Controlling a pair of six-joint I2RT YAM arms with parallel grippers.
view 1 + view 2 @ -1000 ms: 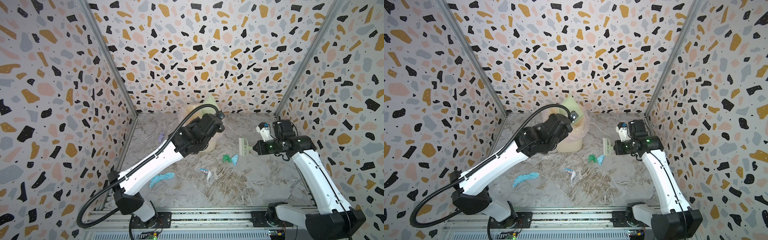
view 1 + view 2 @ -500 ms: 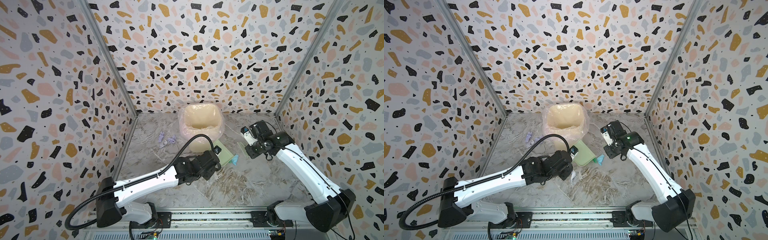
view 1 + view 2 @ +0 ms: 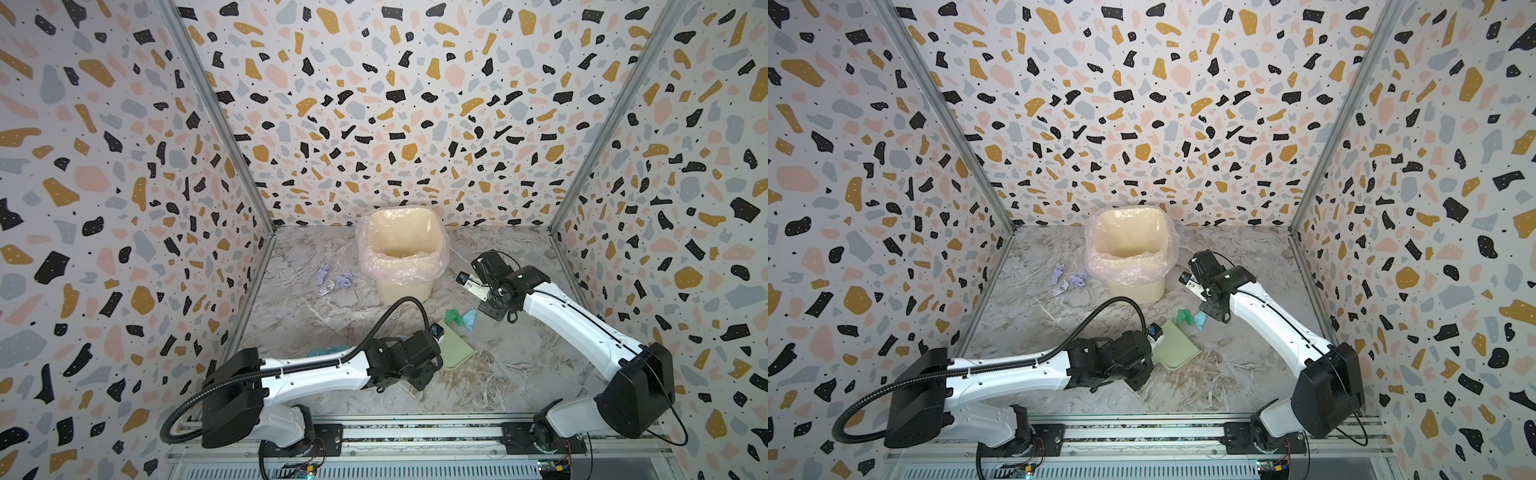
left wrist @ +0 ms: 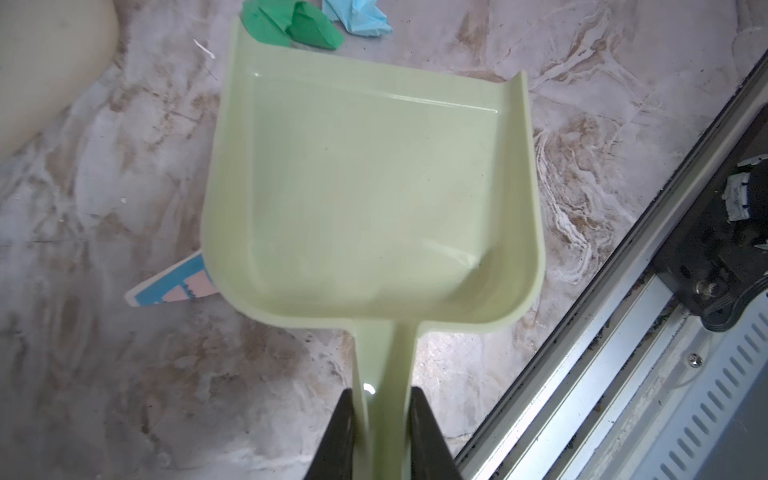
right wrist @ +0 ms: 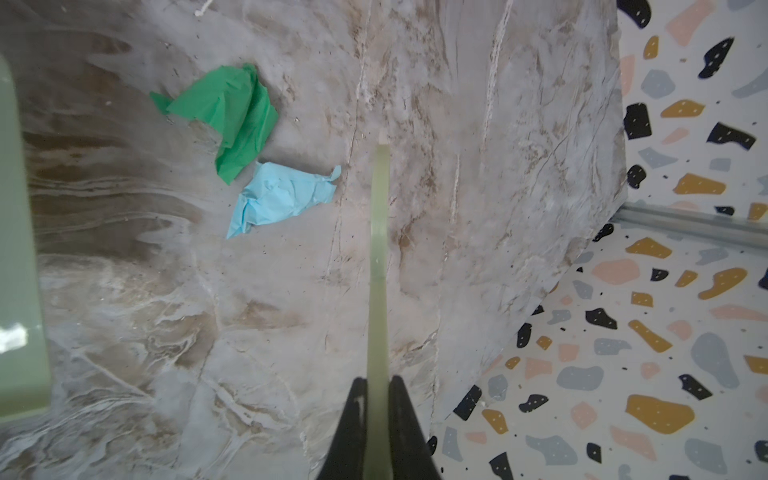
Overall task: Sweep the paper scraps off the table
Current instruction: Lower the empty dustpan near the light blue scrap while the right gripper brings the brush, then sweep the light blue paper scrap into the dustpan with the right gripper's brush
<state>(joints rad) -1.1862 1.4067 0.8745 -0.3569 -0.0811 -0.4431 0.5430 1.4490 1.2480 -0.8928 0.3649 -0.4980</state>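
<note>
Green scrap (image 3: 454, 318) just beside dustpan (image 3: 459, 351), cream bin (image 3: 405, 289) near.

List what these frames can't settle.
- Left wrist view: printed white-and-blue paper scrap, mostly under the pale green plastic dustpan.
- In a top view: light blue crumpled paper scrap, mostly behind the left arm.
- Right wrist view: thin pale green tool between the right fingers, edge-on, shape unclear.

Pose: left arm (image 3: 316, 370) low, left gripper (image 4: 382, 399) clamps dustpan (image 4: 374, 187) handle; right arm (image 3: 573, 320) extended, right gripper (image 5: 378, 386) clamps thin pale-green strip (image 5: 379, 249).
</note>
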